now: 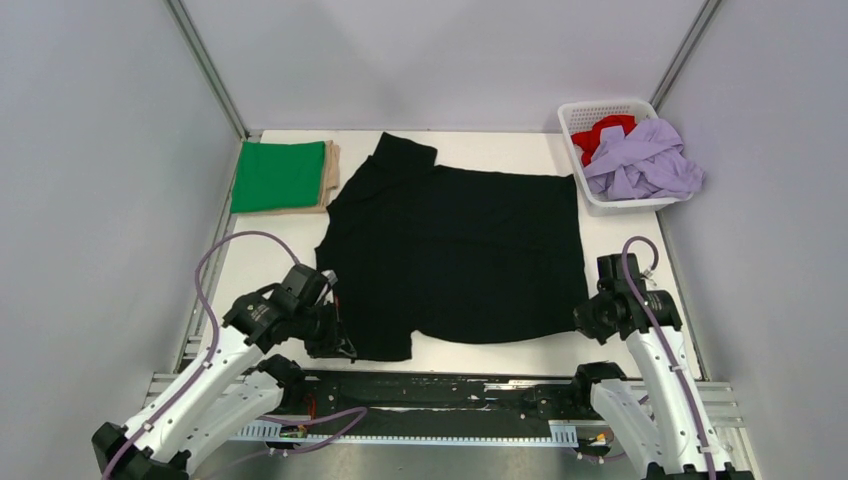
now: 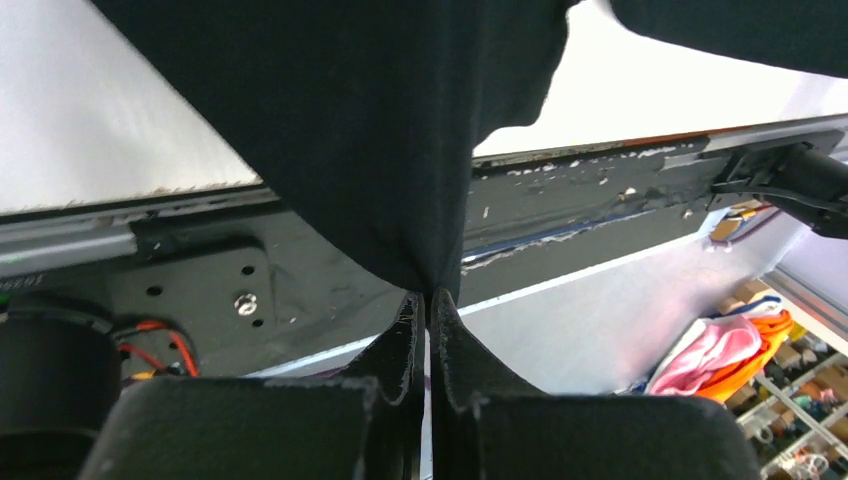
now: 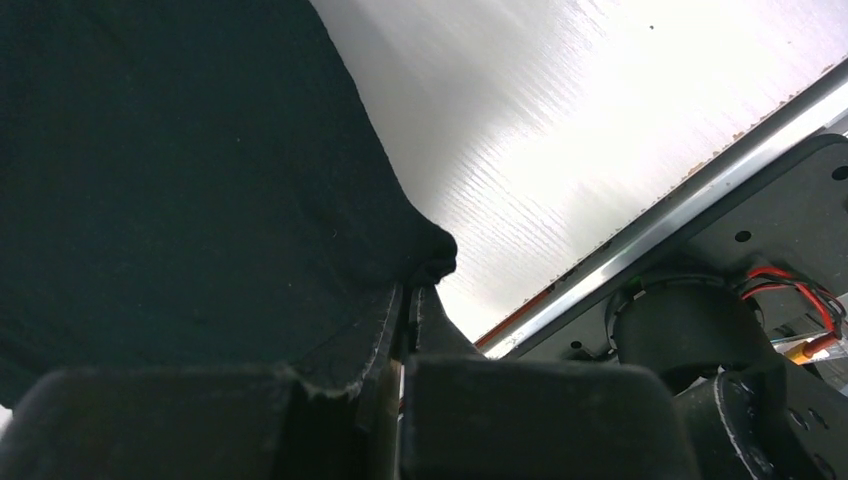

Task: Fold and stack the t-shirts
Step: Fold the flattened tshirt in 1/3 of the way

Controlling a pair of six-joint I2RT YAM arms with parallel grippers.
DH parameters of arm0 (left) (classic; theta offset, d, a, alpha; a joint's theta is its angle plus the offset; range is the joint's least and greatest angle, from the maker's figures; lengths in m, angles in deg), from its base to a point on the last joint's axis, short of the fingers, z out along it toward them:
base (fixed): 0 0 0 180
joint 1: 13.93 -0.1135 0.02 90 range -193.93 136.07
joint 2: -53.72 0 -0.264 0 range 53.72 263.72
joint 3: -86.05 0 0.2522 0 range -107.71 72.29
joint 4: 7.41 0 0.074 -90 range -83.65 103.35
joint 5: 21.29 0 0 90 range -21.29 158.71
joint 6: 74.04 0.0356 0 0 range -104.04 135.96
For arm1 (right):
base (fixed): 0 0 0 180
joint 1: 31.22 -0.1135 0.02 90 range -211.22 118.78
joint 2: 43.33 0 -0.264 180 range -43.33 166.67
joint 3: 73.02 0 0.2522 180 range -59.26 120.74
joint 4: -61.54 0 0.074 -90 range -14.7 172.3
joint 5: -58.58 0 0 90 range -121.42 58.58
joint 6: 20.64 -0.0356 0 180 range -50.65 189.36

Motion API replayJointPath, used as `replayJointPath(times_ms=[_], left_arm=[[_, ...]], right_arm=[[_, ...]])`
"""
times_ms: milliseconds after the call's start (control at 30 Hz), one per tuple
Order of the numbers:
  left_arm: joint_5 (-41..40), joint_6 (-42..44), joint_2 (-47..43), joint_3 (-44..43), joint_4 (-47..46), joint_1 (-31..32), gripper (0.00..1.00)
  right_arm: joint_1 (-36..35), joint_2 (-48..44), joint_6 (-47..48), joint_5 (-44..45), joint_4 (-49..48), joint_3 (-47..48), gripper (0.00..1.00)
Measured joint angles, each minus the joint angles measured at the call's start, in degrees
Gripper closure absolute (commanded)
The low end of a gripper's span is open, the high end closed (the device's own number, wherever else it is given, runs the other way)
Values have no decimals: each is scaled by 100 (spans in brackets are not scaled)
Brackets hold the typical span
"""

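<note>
A large black t-shirt [image 1: 455, 260] lies spread flat across the middle of the table. My left gripper [image 1: 340, 340] is shut on its near left corner, the cloth pinched between the fingertips [image 2: 430, 295]. My right gripper [image 1: 583, 318] is shut on the near right corner of the black t-shirt [image 3: 180, 180], the cloth bunched at the tips [image 3: 412, 285]. A folded green t-shirt [image 1: 278, 176] rests on a folded tan one [image 1: 331, 172] at the back left. A red t-shirt [image 1: 603, 134] and a lilac t-shirt [image 1: 645, 160] lie crumpled in the basket.
The white lattice basket [image 1: 578, 118] stands at the back right corner. A black rail [image 1: 440, 392] runs along the table's near edge between the arm bases. Grey walls close in both sides and the back.
</note>
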Motion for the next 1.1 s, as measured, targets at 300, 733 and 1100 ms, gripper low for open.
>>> replayJointPath(times_ms=[300,733,1100], left_arm=[[240,297,1709,-273,-1366,4,100],[343,1003,4511,-2249,-2695,-855,100],[313,1316,5480,-3488,-2688,-1867,100]], right_arm=[[0,411,184,-151,-555,-63,100],[17,2295,743,72,-1764,610,100],[555,3220,1178,205,-2245,1145,100]])
